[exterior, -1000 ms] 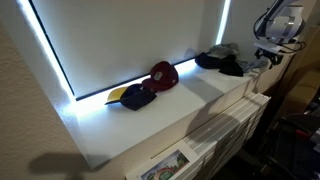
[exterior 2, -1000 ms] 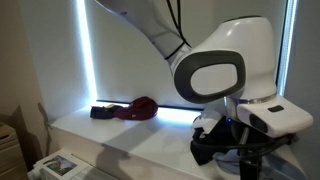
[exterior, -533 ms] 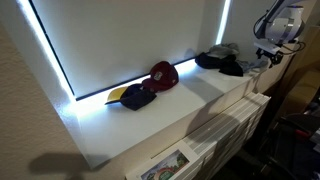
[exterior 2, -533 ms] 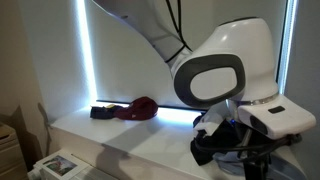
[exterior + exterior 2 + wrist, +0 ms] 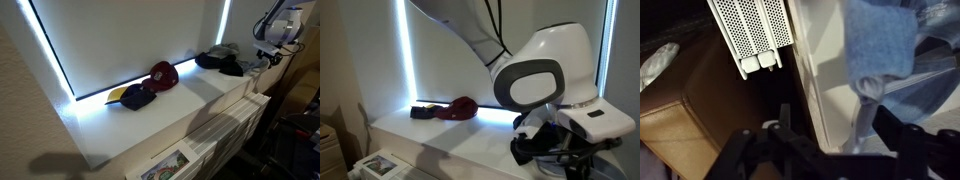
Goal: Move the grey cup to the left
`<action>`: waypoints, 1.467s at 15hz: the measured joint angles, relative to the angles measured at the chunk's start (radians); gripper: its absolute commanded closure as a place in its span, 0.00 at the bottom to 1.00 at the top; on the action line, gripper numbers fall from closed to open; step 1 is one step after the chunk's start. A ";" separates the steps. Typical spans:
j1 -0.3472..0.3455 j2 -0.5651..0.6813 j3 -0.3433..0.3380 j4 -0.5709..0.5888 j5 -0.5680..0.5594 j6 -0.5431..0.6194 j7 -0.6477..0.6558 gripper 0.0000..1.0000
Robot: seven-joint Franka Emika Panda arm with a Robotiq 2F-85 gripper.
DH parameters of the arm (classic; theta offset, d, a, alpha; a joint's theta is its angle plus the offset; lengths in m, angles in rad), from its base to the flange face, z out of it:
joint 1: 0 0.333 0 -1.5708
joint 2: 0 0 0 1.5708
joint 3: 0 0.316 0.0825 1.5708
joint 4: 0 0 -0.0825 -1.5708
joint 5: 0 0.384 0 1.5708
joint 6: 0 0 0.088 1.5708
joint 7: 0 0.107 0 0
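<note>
The white windowsill (image 5: 195, 105) runs under a drawn blind (image 5: 130, 40), with daylight leaking along its edges. Nearest to you, in the wrist view, the gripper (image 5: 825, 150) hangs past the windowsill's edge, above a white perforated panel (image 5: 752, 35). Its fingers (image 5: 902, 140) are spread apart with the grey cap's strap between them.

Just ahead of them, the rest of the grey cap (image 5: 880, 45) lies on the windowsill as a fold of blue-grey fabric. In an exterior view it (image 5: 224, 49) sits at the end of the windowsill nearest the arm, touching or overlapping a black cap (image 5: 228, 66); you cannot tell which lies on top. Further along are the red cap (image 5: 164, 75) and, just beside it, a dark cap (image 5: 137, 97) with yellow showing under it.

You look to be closing the fingers, with no grasp made yet. Next, finish closing the fingers on the grey cap's strap where they are. Then lift the cap and carry it to the left. The cloth is soft and will likely sag. The risk is catching the black cap with it.
</note>
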 measured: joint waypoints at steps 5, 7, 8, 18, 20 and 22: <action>0.001 0.000 0.000 0.001 -0.006 0.000 0.000 0.82; 0.004 0.000 -0.002 0.006 -0.018 0.000 0.000 0.96; 0.006 -0.001 -0.004 0.010 -0.024 0.001 0.000 1.00; 0.131 -0.195 -0.031 0.019 -0.183 0.018 -0.092 0.99; 0.182 -0.287 -0.032 -0.004 -0.241 0.018 -0.124 0.99; 0.241 -0.377 -0.037 -0.033 -0.325 0.018 -0.136 0.99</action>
